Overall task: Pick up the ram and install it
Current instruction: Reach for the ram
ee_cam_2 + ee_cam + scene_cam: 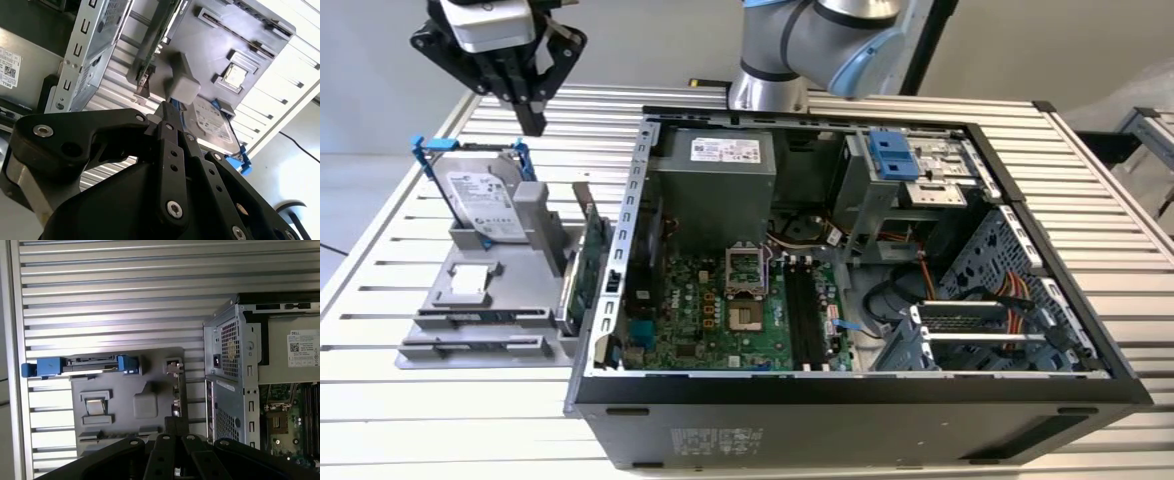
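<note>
My black gripper [531, 118] hangs high over the back of the grey holder [447, 350] at the exterior view's left, its fingers pressed together with nothing between them. Both wrist views show the same shut fingertips [165, 112] [172, 422] above the holder [150, 365]. The ram [487, 318] looks like a thin dark-green strip set edge-up in a slot near the holder's front; it is well below and in front of the gripper. The open computer case [607, 395] lies beside the holder, with long black memory slots [807, 310] on its motherboard.
On the holder a hard drive [487, 195] in a blue frame leans upright, and a broader green card [594, 255] stands next to the case wall. The arm's base [767, 90] rises behind the case. Ribbed metal table [427, 430] surrounds everything.
</note>
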`<state>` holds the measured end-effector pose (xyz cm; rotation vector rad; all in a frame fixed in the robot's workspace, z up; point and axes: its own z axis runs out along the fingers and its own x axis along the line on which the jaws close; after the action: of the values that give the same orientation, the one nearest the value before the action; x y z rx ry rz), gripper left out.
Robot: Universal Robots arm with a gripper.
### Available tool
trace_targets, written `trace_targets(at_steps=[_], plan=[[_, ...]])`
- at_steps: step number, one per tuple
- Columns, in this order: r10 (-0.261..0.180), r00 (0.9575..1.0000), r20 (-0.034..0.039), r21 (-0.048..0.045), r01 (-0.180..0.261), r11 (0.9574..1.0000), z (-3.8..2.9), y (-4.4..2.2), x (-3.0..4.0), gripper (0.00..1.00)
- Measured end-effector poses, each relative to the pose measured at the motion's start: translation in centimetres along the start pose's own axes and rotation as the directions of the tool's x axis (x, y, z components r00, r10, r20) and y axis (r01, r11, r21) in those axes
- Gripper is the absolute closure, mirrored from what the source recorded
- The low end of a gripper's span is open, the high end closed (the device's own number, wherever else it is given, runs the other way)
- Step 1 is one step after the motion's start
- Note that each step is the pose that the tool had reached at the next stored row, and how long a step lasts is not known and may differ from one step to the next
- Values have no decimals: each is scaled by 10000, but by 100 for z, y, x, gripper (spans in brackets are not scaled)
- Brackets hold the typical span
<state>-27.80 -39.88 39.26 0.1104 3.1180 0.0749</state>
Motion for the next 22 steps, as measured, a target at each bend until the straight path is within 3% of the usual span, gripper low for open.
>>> trace_targets(at_steps=[22], plan=[[0,10000,0,0,0,10000,-5,-18,261,100]])
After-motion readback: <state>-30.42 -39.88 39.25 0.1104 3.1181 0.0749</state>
